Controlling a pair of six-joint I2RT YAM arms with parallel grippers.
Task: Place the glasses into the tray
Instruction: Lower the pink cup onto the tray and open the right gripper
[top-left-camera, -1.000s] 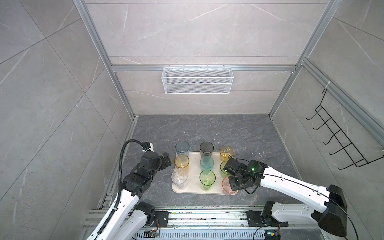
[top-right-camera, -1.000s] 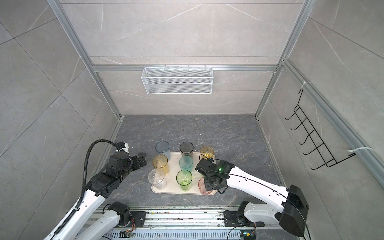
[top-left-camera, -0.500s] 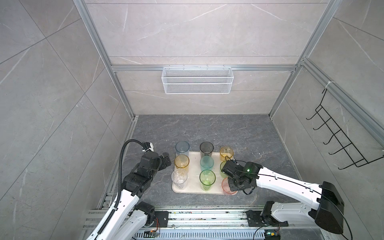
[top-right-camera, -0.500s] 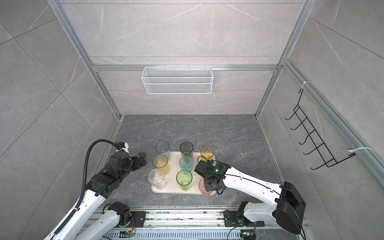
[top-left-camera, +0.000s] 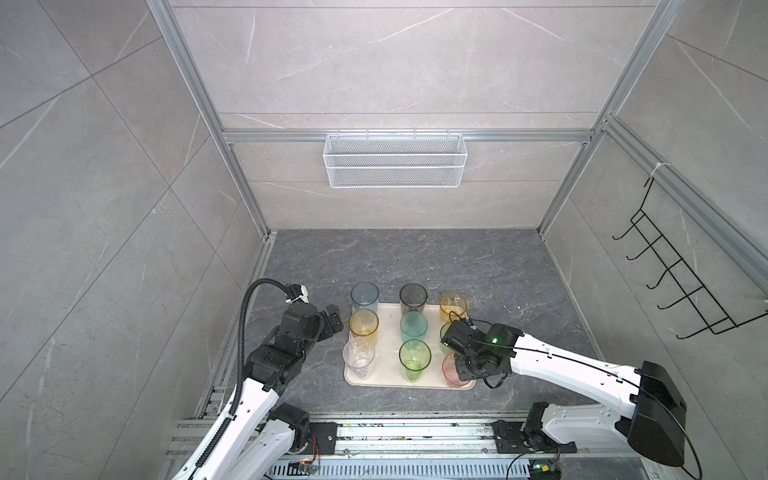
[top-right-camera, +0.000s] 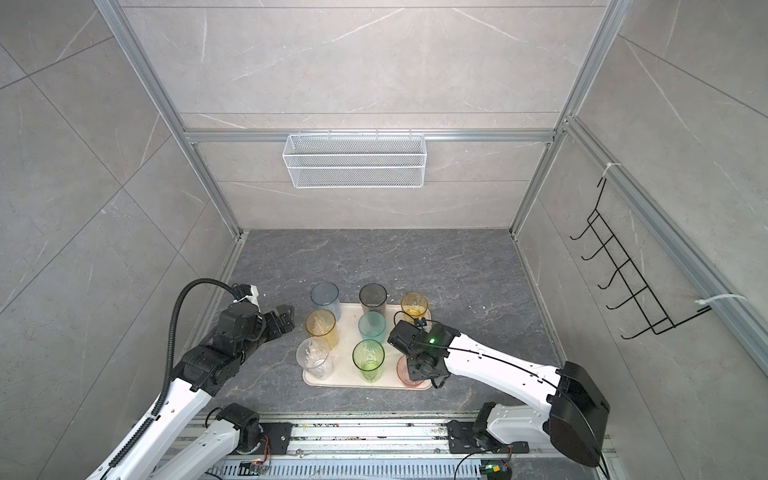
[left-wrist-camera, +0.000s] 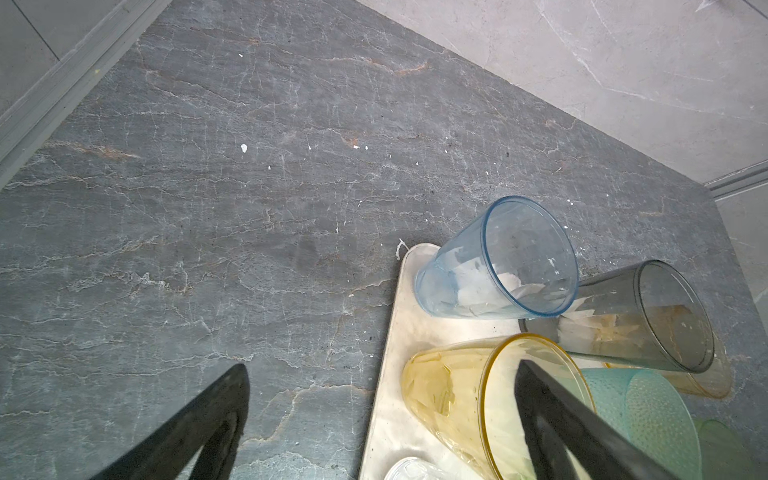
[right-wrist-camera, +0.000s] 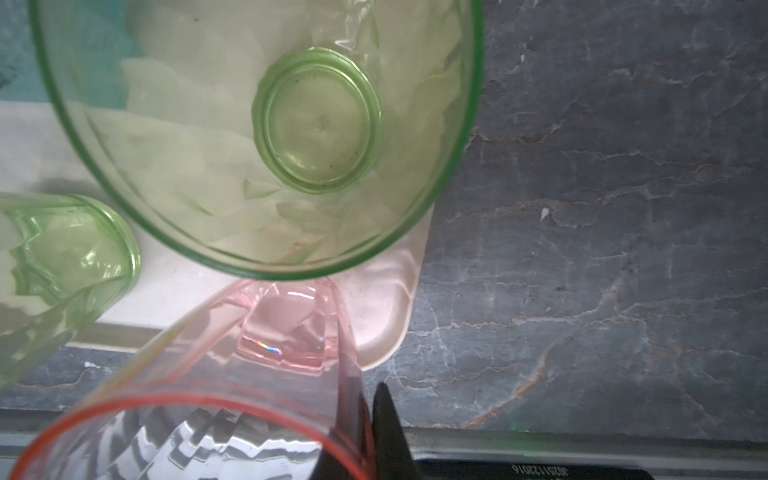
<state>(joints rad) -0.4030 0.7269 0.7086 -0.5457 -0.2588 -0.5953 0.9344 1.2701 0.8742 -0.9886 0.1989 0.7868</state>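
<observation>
The cream tray (top-left-camera: 387, 362) lies on the dark stone floor (top-left-camera: 415, 257) and carries all nine glasses upright in three rows of three. Along the tray's far edge stand the blue glass (top-left-camera: 365, 296), the grey glass (top-left-camera: 413, 297) and the short amber glass (top-left-camera: 453, 305). Across the tray's middle come the tall amber glass (top-left-camera: 363, 326), the teal glass (top-left-camera: 414, 326) and a short green glass (top-left-camera: 444, 332), which is mostly hidden behind the right arm. Along the tray's near edge are the clear glass (top-left-camera: 359, 357), the tall green glass (top-left-camera: 414, 357) and the pink glass (top-left-camera: 451, 372). The right gripper (right-wrist-camera: 365, 399) is clenched on the pink glass at the tray's near right corner, pinching its wall at the rim with one finger outside and one inside. The glass's base appears to sit on that corner, though the right wrist view is too close to be sure that it rests flat. The left gripper (top-left-camera: 332, 322) hangs just off the tray's left edge beside the tall amber glass, with its jaws spread wide and nothing between them. In the left wrist view one of its fingers (left-wrist-camera: 552, 415) crosses in front of that amber glass, while the other is over bare floor beside the tray.
</observation>
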